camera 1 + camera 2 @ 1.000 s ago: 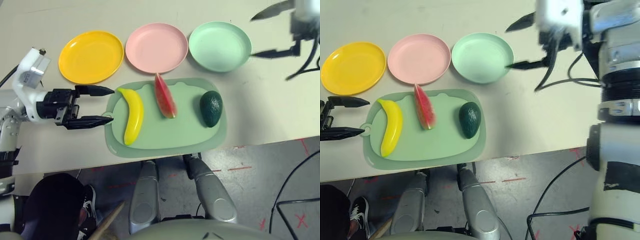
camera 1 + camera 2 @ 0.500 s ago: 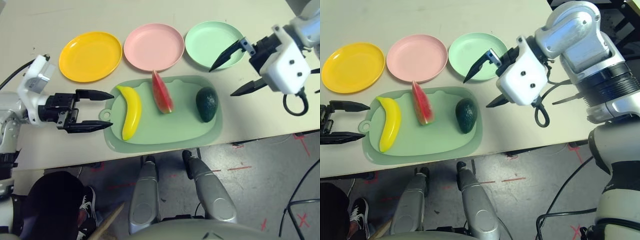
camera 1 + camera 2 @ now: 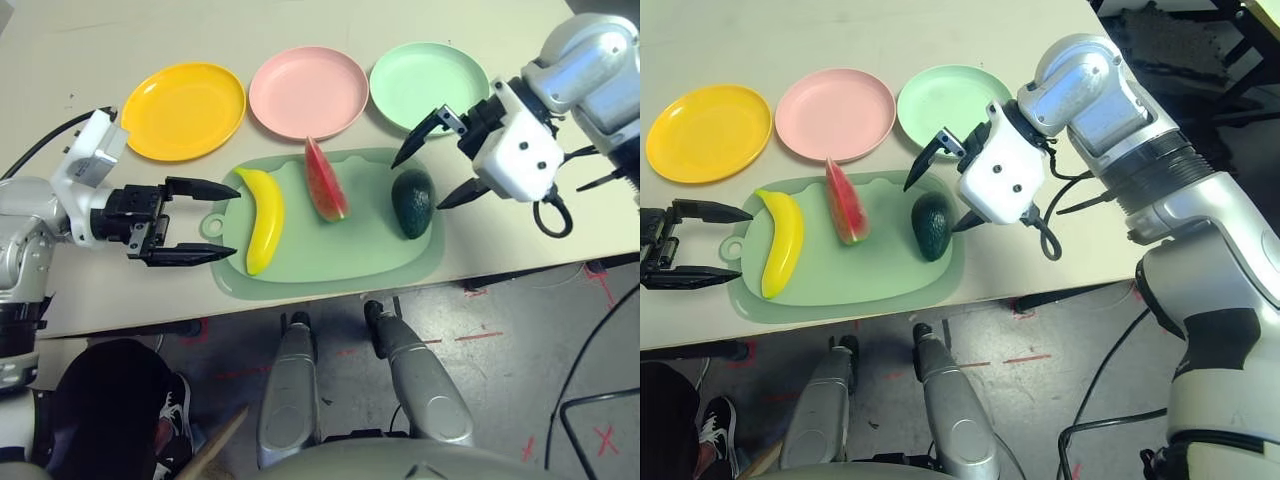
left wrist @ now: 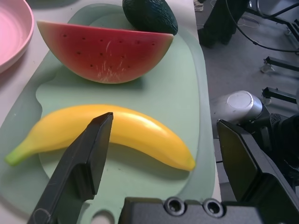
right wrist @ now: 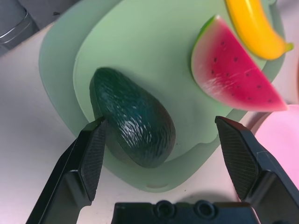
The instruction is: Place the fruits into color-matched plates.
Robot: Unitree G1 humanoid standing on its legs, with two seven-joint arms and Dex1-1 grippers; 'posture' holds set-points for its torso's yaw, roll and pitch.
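Note:
Three fruits lie on a pale green cutting mat [image 3: 340, 262]: a yellow banana [image 3: 264, 218] on the left, a watermelon wedge [image 3: 326, 182] in the middle, a dark green avocado [image 3: 414, 203] on the right. Behind the mat stand a yellow plate [image 3: 183, 110], a pink plate [image 3: 308, 91] and a mint green plate [image 3: 428, 86], all bare. My left gripper [image 3: 236, 221] is open just left of the banana, at the mat's tab end. Open too, my right gripper [image 3: 417, 186] is above and just short of the avocado [image 5: 135, 123], not closed on it.
The table's front edge runs just below the mat. Black cables hang beside the right arm at the table's right end. A person's dark shoe and a wooden stick show on the floor at lower left.
My right arm has swung down from beyond the green plate to the avocado, its open fingers now close to it. The left gripper has edged slightly towards the banana.

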